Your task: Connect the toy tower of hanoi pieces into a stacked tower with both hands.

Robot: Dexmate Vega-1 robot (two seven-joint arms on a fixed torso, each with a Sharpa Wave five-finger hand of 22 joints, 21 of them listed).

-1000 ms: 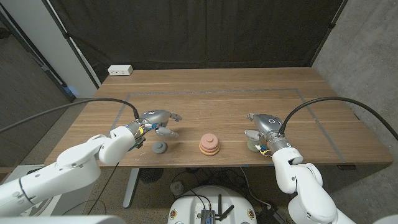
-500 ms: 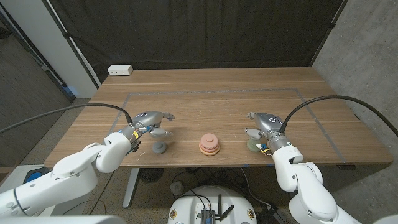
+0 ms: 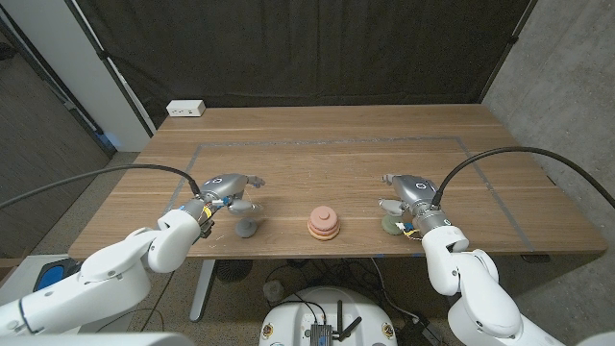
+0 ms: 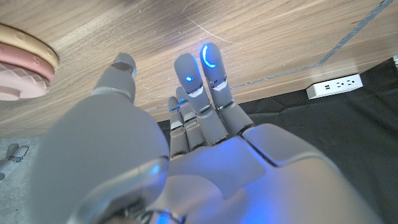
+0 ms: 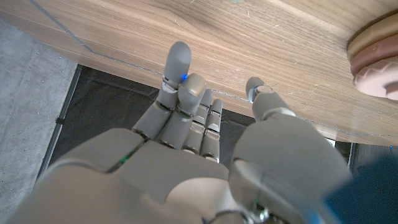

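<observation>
Bare table [image 3: 327,159] stretches behind the pink stack [image 3: 323,222], unobstructed.

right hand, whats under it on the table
A greenish piece peeks out beneath the right hand. Most of it is covered, so its shape and whether the hand touches it cannot be told.

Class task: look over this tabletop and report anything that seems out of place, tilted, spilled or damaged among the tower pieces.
Nothing is spilled or visibly damaged. The pink stack stands upright at the table's near middle. Two pieces lie apart from it: a grey piece beside the left hand, and a greenish piece at the right hand, partly hidden.
</observation>
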